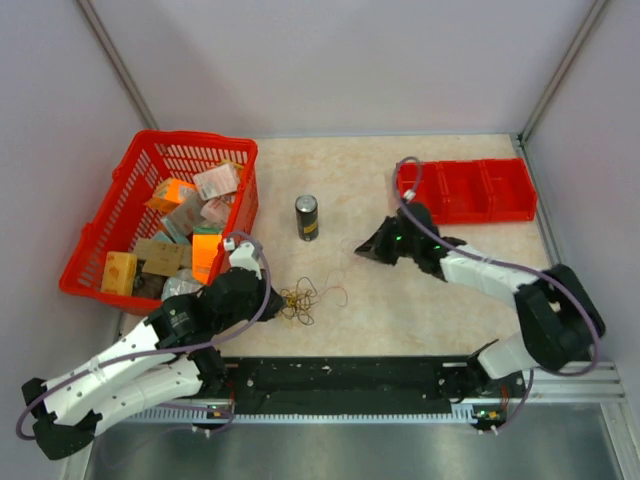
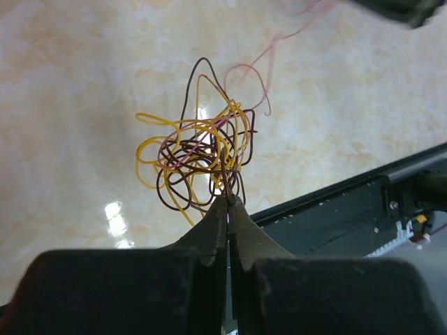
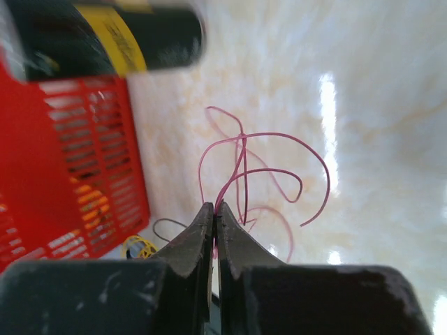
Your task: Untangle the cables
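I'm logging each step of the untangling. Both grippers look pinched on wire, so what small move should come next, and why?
Probably ease the right gripper a little farther from the left gripper. The left is shut on the yellow and dark tangle. The right is shut on a pink wire that threads through that tangle, so a gentle pull may slide it free.

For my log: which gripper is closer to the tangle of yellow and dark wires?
Left. The left gripper pinches the tangle itself; the right gripper is apart, to its right, shut on a pink wire.
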`<state>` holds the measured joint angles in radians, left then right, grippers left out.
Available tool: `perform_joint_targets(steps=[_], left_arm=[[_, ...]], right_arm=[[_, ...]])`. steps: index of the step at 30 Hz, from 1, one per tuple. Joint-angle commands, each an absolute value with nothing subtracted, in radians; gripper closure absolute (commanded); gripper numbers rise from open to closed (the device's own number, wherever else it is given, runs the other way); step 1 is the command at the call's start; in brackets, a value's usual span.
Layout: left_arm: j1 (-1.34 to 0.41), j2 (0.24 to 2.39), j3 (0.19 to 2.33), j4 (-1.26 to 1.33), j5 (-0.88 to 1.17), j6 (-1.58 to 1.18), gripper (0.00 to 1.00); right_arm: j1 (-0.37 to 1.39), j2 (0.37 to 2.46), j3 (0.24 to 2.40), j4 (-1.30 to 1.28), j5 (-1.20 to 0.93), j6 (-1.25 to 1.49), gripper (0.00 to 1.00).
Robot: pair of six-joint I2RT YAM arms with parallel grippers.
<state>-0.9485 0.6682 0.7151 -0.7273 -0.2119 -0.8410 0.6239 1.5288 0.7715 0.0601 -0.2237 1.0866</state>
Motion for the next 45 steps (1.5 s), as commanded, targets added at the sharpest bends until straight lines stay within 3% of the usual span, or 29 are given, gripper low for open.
perform_joint_targets(steps=[1, 5, 10, 17, 22, 24, 29, 35, 45], left_arm=[[-0.946, 0.591, 0.752, -0.871, -0.397, -0.88, 1.0], [-0.946, 0.52, 0.79, -0.92, -0.501, -0.848, 1.0], [-0.946, 0.511, 0.776, -0.827, -0.516, -0.807, 1.0], [-0.946, 0.731, 0.782, -0.677, -0.381, -0.765, 1.0], [-0.946, 0.842, 0.778, -0.623, -0.247, -0.784, 1.0], [-0.946, 0.865, 0.756, -0.592, -0.195, -0.792, 1.0], [-0.946, 0.885, 0.697, -0.502, -0.08, -0.811, 1.0], [-0.946, 0.887, 0.661, -0.436, -0.011, -0.815, 1.0], [-0.946, 0.871, 0.673, -0.443, 0.009, -0.758, 1.0]], right_arm=[[0.419, 1.274, 0.752, -0.125, -0.21, 0.879, 1.0], [0.252, 1.115, 0.745, -0.267, -0.207, 0.671, 1.0], [0.224, 1.014, 0.804, -0.454, -0.12, 0.497, 1.0], [0.224, 0.962, 0.778, -0.381, -0.457, 0.465, 0.99], [0.224, 0.917, 0.759, -0.322, -0.578, 0.46, 1.0], [0.225, 0.897, 0.762, -0.324, -0.498, 0.474, 1.0], [0.21, 0.91, 0.859, -0.431, -0.038, 0.566, 1.0], [0.118, 1.037, 1.014, -0.344, 0.369, 0.563, 1.0], [-0.213, 1.51, 1.302, -0.255, 0.178, 0.574, 1.0]])
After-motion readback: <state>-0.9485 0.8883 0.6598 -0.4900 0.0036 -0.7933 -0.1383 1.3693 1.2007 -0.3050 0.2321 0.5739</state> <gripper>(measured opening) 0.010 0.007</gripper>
